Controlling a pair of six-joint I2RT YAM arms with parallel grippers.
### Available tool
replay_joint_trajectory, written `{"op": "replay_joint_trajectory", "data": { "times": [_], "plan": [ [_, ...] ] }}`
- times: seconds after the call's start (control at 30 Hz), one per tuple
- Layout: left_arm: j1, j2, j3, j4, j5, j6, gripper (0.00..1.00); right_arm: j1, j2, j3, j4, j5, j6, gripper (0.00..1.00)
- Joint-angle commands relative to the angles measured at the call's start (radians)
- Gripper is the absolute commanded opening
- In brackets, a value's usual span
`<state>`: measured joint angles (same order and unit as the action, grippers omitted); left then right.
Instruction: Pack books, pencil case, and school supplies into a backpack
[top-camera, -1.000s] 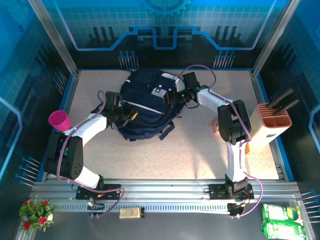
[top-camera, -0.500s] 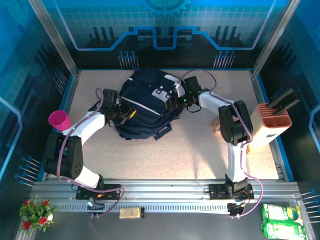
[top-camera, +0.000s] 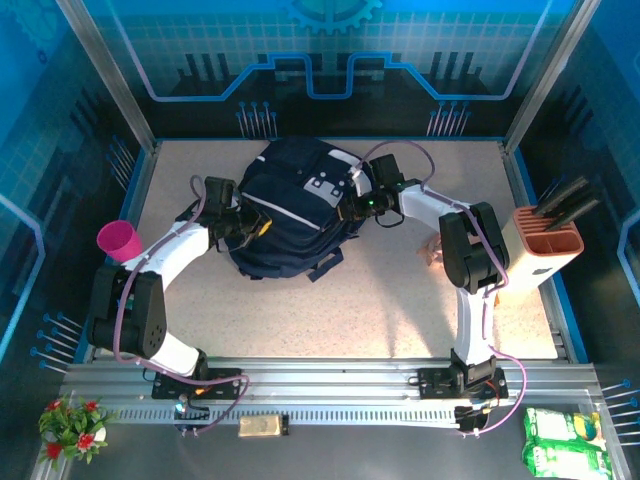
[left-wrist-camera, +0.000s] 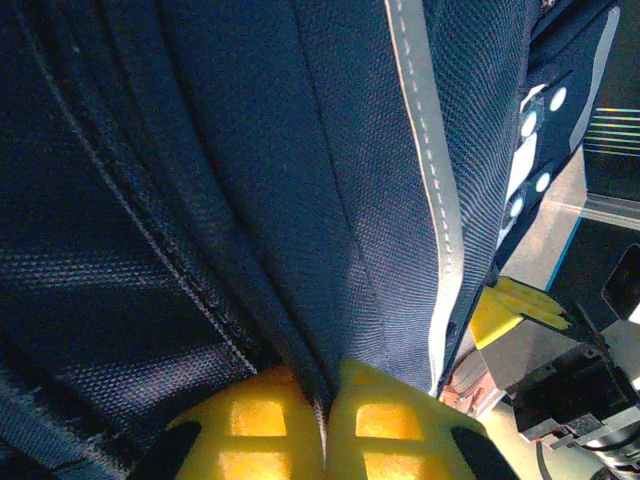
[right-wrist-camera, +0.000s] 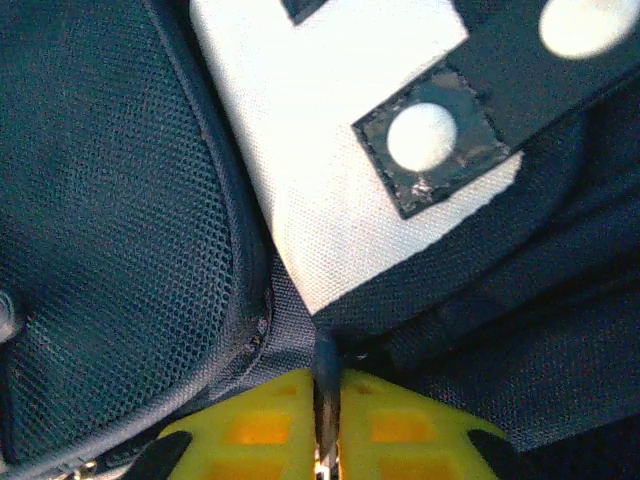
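The table (top-camera: 380, 300) is mostly bare speckled surface, and the backpack (top-camera: 285, 215) sits on it toward the far side, in the middle, as a dark navy mound between my two arms. Its long axis runs roughly away from me, tipped a little so the end with the white patches points far-right and the strap end points near. The left arm (top-camera: 175, 250) curves in to the bag's left flank and the right arm (top-camera: 425, 200) curves in to its right flank, so the bag lies inward from each set of jaws and neither arm is nearer; both are touching it. Off to the right stands the beige block holder (top-camera: 545, 255), well apart, and the pink cup (top-camera: 119, 240) sits by the left edge. In the left wrist view the left jaws are pressed together with a ridge of navy fabric caught between the yellow pads (left-wrist-camera: 255, 420), not far from the pale stitched stripe (left-wrist-camera: 425, 150). The right jaws are likewise clamped, their pads (right-wrist-camera: 400, 425) nipping a dark fold just under the corner of the white patch (right-wrist-camera: 330, 150), beside the mesh panel. So I have a pinch on each side of the bag. My read is that the next move turns on this opposed hold: drawing the two pinches apart across the bag's width should spread it open. I cannot tell from here whether either grip is on a zipper edge or only on loose cloth that might slip.
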<state>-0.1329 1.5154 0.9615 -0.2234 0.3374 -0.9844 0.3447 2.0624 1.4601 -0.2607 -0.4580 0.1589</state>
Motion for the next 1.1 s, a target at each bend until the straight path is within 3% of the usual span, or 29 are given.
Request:
{"op": "replay_joint_trajectory", "data": {
  "times": [0.0,0.27,0.6,1.07],
  "plan": [
    [0.001,-0.018,0.044,0.036,0.037,0.028,0.0,0.001,-0.041,-0.012,0.016,0.018,0.009,0.02],
    [0.001,0.021,0.037,0.118,0.077,-0.04,0.0,0.028,-0.178,-0.137,0.144,0.002,0.057,0.0],
    [-0.012,0.073,0.033,0.273,0.049,-0.195,0.0,0.17,-0.334,-0.295,0.28,0.033,0.061,0.0],
    [-0.081,0.118,0.029,0.401,-0.043,-0.339,0.0,0.42,-0.263,-0.265,0.36,0.257,0.023,0.02]
  ]
}}
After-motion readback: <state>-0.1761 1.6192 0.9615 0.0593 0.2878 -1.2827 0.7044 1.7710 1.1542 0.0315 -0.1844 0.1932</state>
